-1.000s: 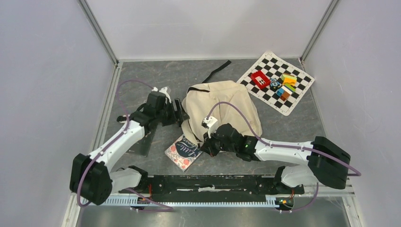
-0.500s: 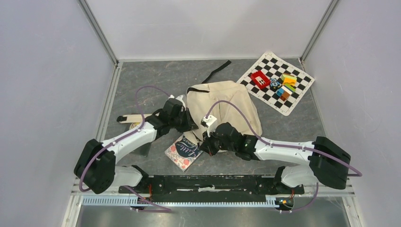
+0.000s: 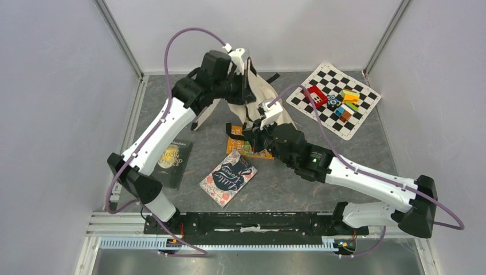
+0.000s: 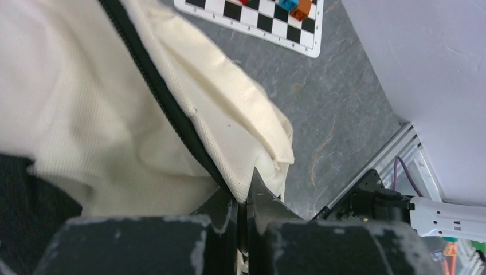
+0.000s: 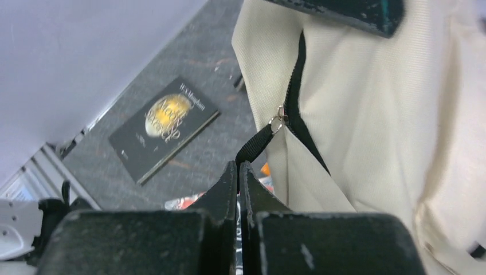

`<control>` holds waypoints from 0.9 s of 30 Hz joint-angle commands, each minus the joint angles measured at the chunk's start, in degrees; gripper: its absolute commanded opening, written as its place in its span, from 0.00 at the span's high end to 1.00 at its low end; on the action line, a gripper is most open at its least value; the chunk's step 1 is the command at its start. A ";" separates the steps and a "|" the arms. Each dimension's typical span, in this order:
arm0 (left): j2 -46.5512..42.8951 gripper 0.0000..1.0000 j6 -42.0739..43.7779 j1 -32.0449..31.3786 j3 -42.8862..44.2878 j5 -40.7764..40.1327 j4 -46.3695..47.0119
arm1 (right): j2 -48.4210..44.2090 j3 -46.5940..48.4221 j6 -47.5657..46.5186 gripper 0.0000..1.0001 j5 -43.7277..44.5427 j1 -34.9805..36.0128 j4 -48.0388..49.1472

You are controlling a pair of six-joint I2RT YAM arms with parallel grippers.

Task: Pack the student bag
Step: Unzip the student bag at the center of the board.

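Observation:
The student bag (image 3: 261, 94), cream canvas with a black zipper, hangs lifted off the table at the back centre. My left gripper (image 3: 247, 74) is raised high and shut on the bag's fabric edge (image 4: 252, 172) right beside the zipper (image 4: 166, 109). Lower down, my right gripper (image 3: 252, 133) is shut on the black zipper pull strap (image 5: 255, 146), which hangs from the metal slider (image 5: 279, 119). The bag's cream panel (image 5: 372, 114) fills about the right half of the right wrist view.
Three books lie on the grey table: a dark one with a gold emblem (image 3: 171, 161) at the left, a floral one (image 3: 228, 176) near the front, and an orange one (image 3: 243, 148) under the hanging bag. A checkered mat (image 3: 355, 117) with coloured blocks lies back right.
My left gripper has shut on the bag's edge and lifted it up and toward the back. The right gripper followed with the zipper pull. The orange book is now uncovered.

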 commanded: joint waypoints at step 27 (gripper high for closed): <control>-5.95 0.98 8.03 9.41 -10.41 -3.20 0.06 | -6.60 -17.95 0.06 1.00 8.81 -8.49 -8.98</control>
